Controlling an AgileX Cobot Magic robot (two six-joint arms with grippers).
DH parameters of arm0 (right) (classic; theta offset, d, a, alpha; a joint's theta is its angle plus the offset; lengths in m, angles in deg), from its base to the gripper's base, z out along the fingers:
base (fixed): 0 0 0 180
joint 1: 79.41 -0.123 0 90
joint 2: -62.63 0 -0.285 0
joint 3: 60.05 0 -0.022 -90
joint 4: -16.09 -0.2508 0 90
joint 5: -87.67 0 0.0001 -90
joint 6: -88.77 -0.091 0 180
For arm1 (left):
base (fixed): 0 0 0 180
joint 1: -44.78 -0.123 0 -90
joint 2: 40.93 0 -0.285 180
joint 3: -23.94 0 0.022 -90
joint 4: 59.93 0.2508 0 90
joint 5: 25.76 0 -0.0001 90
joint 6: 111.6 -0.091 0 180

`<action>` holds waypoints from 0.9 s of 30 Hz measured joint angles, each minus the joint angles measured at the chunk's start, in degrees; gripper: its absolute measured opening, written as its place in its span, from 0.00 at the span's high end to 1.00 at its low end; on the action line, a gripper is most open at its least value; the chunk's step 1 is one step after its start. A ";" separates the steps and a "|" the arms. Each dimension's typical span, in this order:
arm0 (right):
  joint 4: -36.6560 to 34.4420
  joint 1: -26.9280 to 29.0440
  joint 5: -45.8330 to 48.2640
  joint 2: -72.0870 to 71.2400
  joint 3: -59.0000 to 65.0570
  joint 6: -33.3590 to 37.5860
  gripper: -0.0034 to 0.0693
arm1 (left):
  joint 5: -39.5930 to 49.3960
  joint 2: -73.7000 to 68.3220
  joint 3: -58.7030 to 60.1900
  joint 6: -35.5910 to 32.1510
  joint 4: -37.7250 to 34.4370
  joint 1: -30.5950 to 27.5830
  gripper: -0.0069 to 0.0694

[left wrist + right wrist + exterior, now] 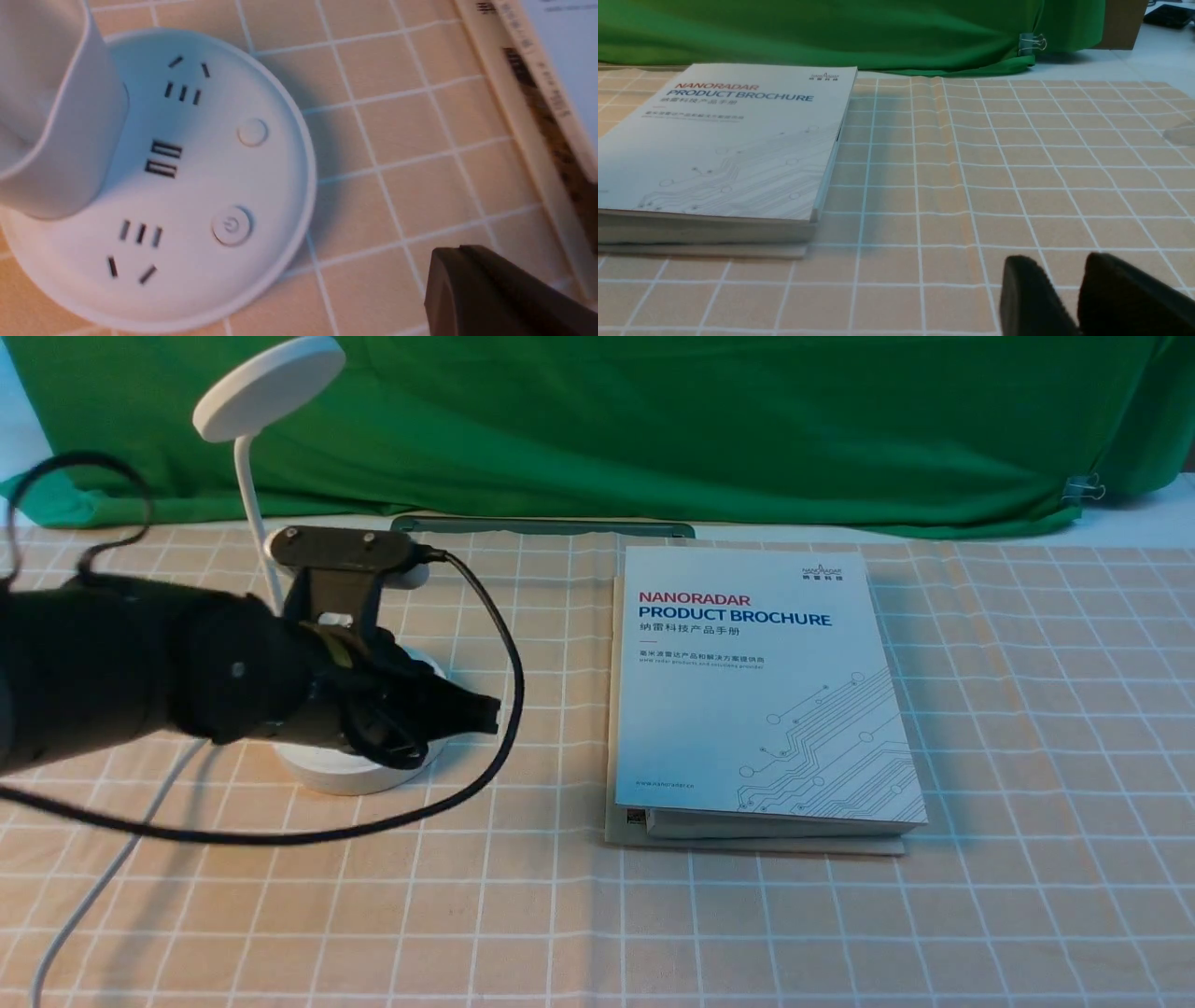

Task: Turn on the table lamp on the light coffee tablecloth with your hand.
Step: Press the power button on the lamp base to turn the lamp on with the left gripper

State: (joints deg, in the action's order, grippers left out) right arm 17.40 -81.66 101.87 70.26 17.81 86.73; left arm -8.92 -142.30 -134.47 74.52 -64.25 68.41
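Nearest, on right side, R gripper (1069, 298) sits low over cloth (747, 915), jaws part open, empty, out of the way. Further, L gripper (485, 712) is closed to a point, prob. for poking, tip just past lamp (327, 773) base rim, near pwr button (232, 225), not touching.

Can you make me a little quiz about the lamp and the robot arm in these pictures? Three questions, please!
1. True or false: the brochure lies on the robot's left of the table lamp.
2. What is closest to the lamp's base? A. the left gripper B. the brochure C. a human hand
3. Fill in: the base shows ___ round buttons.
Key: 1 false; 2 A; 3 two.
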 joint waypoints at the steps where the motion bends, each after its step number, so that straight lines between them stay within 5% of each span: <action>1: 0.00 0.00 0.00 0.00 0.00 0.00 0.63 | 1.38 -2.01 -1.93 2.66 3.37 -0.01 0.91; 12: 0.00 0.00 0.00 0.00 0.00 0.00 0.63 | 9.42 -13.58 -15.81 13.18 12.85 -1.76 0.91; 27: 0.00 0.00 0.00 0.00 0.00 0.00 0.63 | 7.58 -15.17 -16.75 14.52 14.67 -4.40 0.91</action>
State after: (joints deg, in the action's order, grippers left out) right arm 17.40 -81.66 101.87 70.26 17.81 86.73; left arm -1.33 -157.47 -151.23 89.05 -49.58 64.00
